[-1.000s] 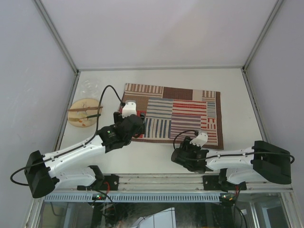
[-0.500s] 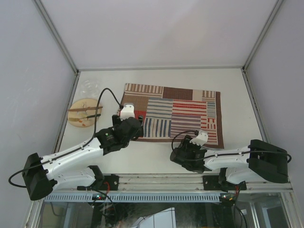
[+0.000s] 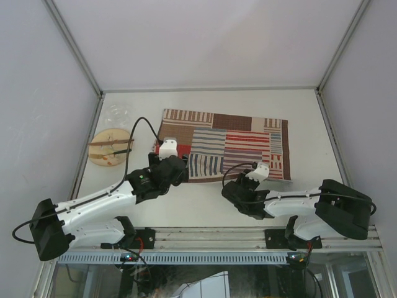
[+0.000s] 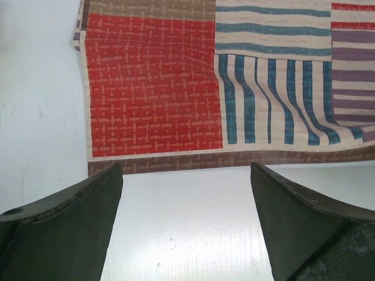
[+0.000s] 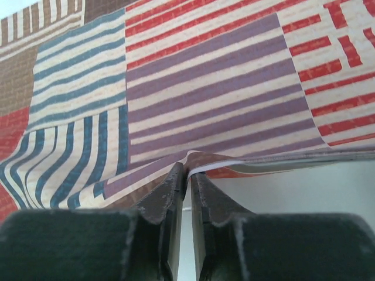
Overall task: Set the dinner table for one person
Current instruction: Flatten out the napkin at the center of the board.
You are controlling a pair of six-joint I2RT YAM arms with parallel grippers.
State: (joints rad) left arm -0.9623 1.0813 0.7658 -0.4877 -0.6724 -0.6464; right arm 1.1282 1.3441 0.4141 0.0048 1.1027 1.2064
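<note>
The striped patchwork placemat (image 3: 236, 143) lies on the white dinner table (image 3: 310, 118), toward the back. My right gripper (image 3: 239, 182) is at the placemat's near edge, right of its middle. In the right wrist view it (image 5: 187, 172) is shut on that edge, and the cloth (image 5: 205, 88) is pinched up into a small fold, its pale underside showing. My left gripper (image 3: 176, 166) hovers at the placemat's near-left corner. In the left wrist view it (image 4: 186, 175) is open, bare tabletop between its fingers and the red patch (image 4: 155, 88) just ahead.
A round wooden plate (image 3: 110, 148) with two thin sticks lying across it sits at the table's left edge. Behind it stands a clear glass (image 3: 116, 115). Aluminium rails (image 3: 211, 238) run along the near edge by the arm bases.
My right gripper has closed on the placemat's near edge after shifting slightly forward. The left gripper has drawn back a little from the placemat and stays open.
</note>
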